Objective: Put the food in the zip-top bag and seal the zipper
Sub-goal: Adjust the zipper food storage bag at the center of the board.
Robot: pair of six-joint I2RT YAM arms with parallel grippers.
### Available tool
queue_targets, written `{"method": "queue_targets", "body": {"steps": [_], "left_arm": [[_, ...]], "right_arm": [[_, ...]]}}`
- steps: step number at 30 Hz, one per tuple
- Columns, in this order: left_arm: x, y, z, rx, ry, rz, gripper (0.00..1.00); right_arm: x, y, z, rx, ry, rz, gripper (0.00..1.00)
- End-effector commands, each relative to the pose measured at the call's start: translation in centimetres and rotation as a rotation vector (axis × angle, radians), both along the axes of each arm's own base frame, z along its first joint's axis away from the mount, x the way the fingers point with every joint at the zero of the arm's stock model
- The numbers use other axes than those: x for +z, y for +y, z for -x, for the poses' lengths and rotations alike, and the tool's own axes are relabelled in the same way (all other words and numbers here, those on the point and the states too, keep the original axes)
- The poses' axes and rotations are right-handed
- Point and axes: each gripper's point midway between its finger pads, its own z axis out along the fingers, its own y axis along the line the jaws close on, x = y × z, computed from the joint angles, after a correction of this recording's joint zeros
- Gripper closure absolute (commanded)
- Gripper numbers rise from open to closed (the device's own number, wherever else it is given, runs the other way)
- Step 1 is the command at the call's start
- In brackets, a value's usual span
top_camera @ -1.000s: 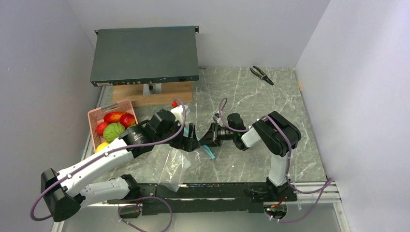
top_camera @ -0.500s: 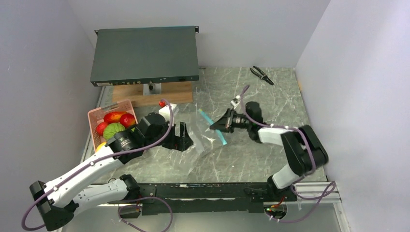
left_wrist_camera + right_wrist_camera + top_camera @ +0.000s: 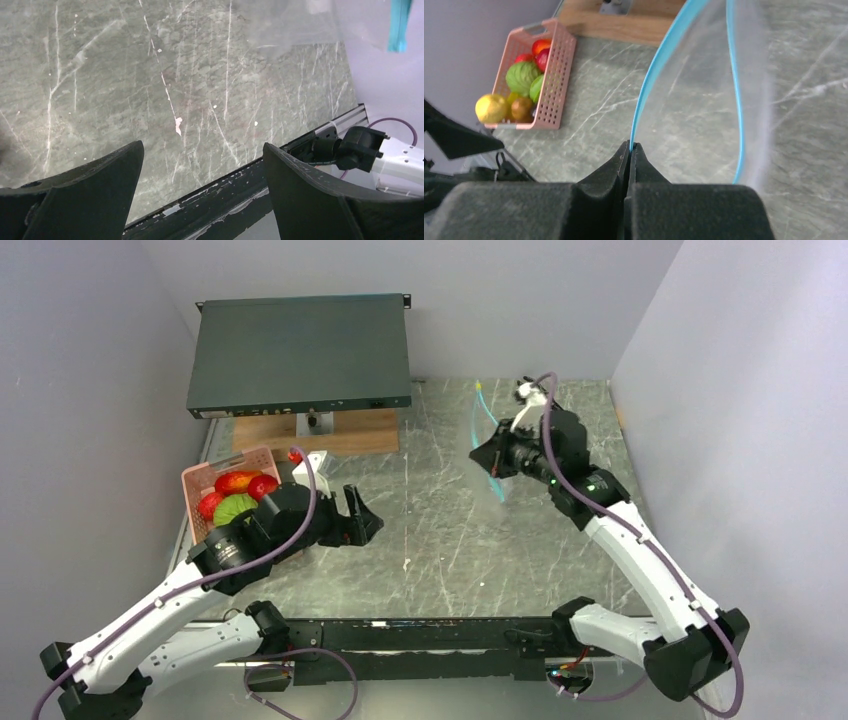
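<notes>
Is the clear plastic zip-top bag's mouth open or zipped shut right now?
Open: in the right wrist view the teal-blue zipper of the clear bag splits into two strips bowed apart; the right gripper pinches only one.

Robotics lab, enclosed test cell. Plain pale walls (image 3: 90,390) box in table (image 3: 450,550) on three sides. Tabletop: marble-patterned sheet marked with white chips. Two white-and-black arms, left arm (image 3: 170,595) and right arm (image 3: 640,550), mounted on metal rail (image 3: 450,632) along near edge. Purple cables (image 3: 313,495) run loose along arms and below rail. Dark rack unit (image 3: 300,350) with front ports sits on wood block (image 3: 290,432) at back. Pink basket (image 3: 187,495) of food (image 3: 235,508) at left.
</notes>
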Motion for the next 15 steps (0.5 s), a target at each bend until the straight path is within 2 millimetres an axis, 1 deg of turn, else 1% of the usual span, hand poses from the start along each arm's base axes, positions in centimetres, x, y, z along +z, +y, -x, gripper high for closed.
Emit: {"method": "queue_targets", "body": {"steps": [1, 3, 4, 6, 8, 10, 13, 15], "left_arm": [[1.4, 0.5, -0.4, 0.095, 0.023, 0.067, 0.06], [1.0, 0.5, -0.5, 0.108, 0.038, 0.073, 0.07], [0.6, 0.4, -0.5, 0.112, 0.048, 0.075, 0.07], [-0.5, 0.3, -0.3, 0.121, 0.082, 0.076, 0.09], [-2.0, 0.0, 0.0, 0.114, 0.122, 0.086, 0.1], [-3.2, -0.5, 0.3, 0.104, 0.151, 0.106, 0.13], [-4.7, -1.0, 0.5, 0.106, 0.19, 0.139, 0.17], [-5.2, -1.2, 0.3, 0.128, 0.208, 0.175, 0.19]], "right_arm": [[-3.0, 3.8, 2.2, 0.112, -0.002, 0.175, 1.0], [-5.7, 6.7, 3.3, 0.195, 0.046, 0.158, 1.0], [-6.7, 8.1, 3.5, 0.216, 0.063, 0.116, 1.0], [-9.4, 9.9, 4.5, 0.264, 0.116, 0.066, 1.0], [-11.5, 11.3, 5.6, 0.3, 0.155, 0.045, 1.0], [-12.6, 12.1, 6.3, 0.321, 0.175, 0.038, 1.0], [-13.2, 12.7, 7.0, 0.344, 0.19, 0.035, 1.0], [-13.4, 12.9, 7.4, 0.359, 0.206, 0.029, 1.0]]}}
